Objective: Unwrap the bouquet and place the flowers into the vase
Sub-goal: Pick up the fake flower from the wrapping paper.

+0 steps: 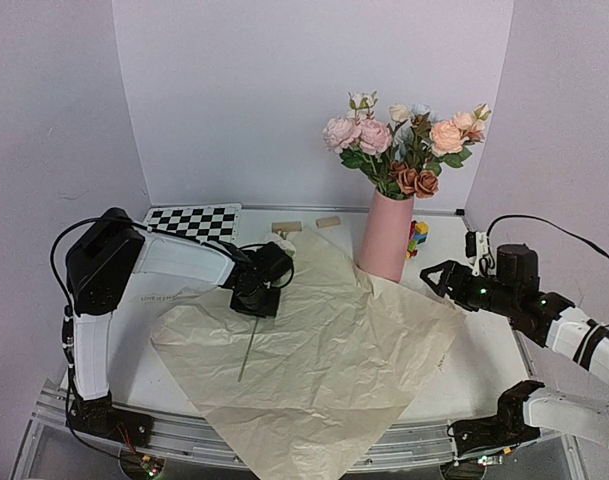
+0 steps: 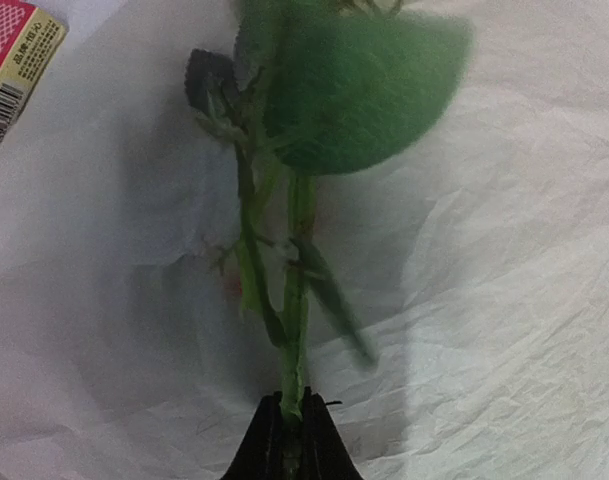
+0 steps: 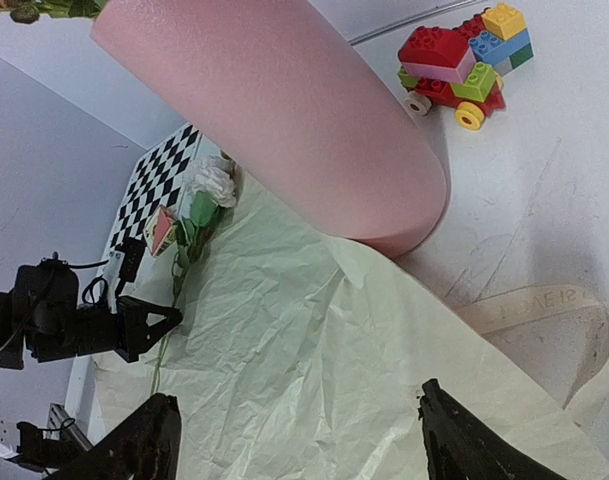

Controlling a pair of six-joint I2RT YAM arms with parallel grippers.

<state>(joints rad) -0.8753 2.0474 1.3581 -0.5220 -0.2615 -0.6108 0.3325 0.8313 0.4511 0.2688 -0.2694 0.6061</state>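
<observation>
Left gripper (image 2: 289, 428) pinched fully closed on a green flower stem (image 2: 294, 330), low over the spread paper (image 1: 324, 370). Right gripper (image 3: 296, 405) wide open, holding nothing, near the pink vase (image 1: 386, 235). Other flowers (image 1: 404, 140) stand in the vase.

- Place: my robot test lab, a bench cell rather than a home or shop.
- Walls (image 1: 234, 100): plain white panels boxing in the white table (image 1: 489, 350) on three sides.
- Checkerboard calibration board (image 1: 194, 222): flat on the table, back left.
- Aluminium rail (image 1: 284, 440): along the near edge, carrying my left arm (image 1: 104, 270) and right arm (image 1: 529, 300).
- Toy blocks (image 3: 464, 55): a prop near the back wall.
</observation>
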